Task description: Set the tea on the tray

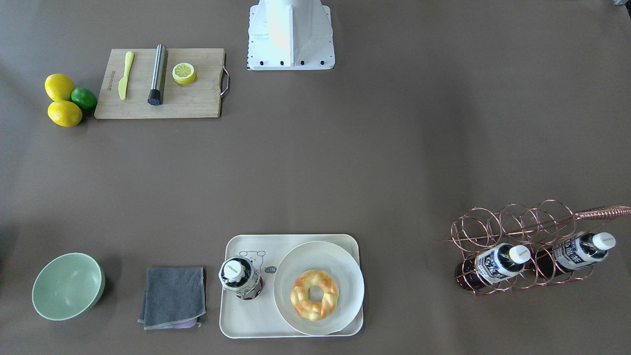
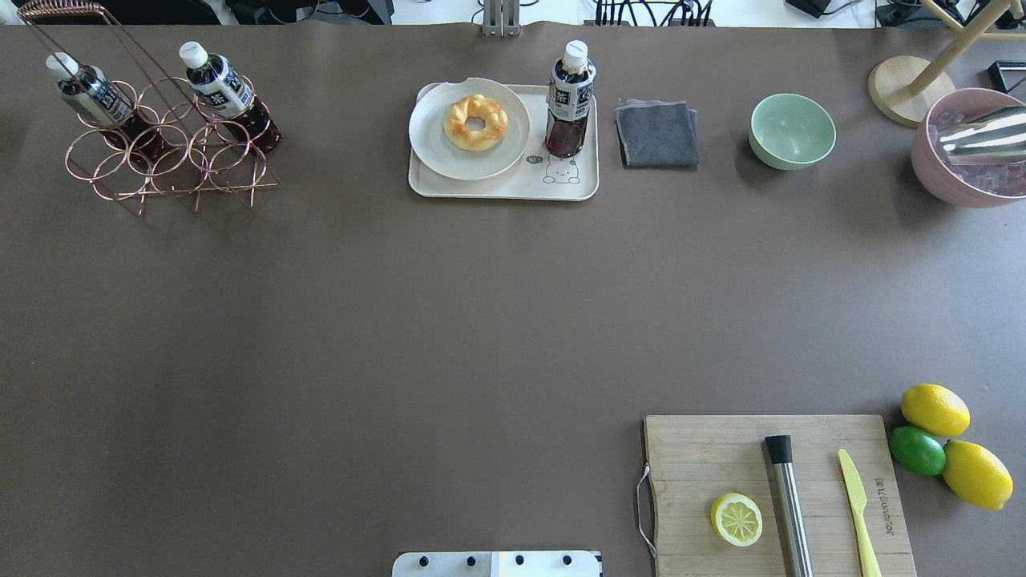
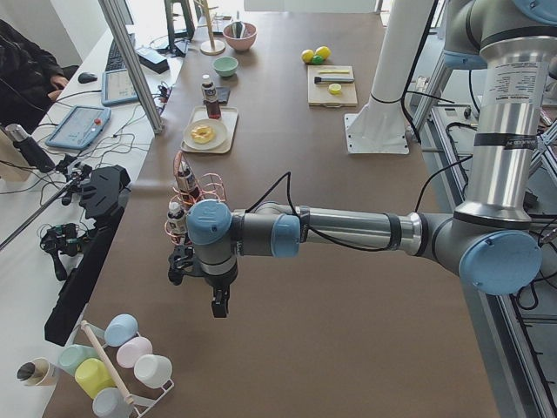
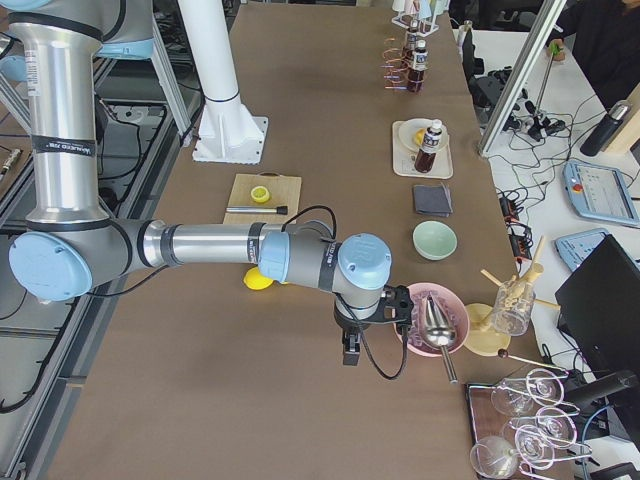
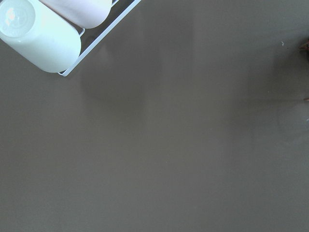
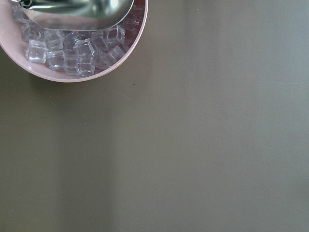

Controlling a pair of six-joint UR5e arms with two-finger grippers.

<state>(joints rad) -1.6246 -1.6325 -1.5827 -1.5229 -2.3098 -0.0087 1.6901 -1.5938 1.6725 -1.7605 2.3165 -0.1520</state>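
The tea (image 2: 570, 104) on the tray (image 2: 497, 187) may tip if bumped; whether my left claw (image 3: 218, 306) or right claw (image 4: 349, 355) is clenched, I cannot tell.

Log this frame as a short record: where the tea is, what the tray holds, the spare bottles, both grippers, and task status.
tea: upright on the tray, beside the plate
plate: on the tray, holds a doughnut
wire rack: holds two spare bottles, tilted
left gripper: at the table's end, far from the tray; state cannot be told
right gripper: near the pink bowl, far from the tray; state cannot be told
task status: looks done
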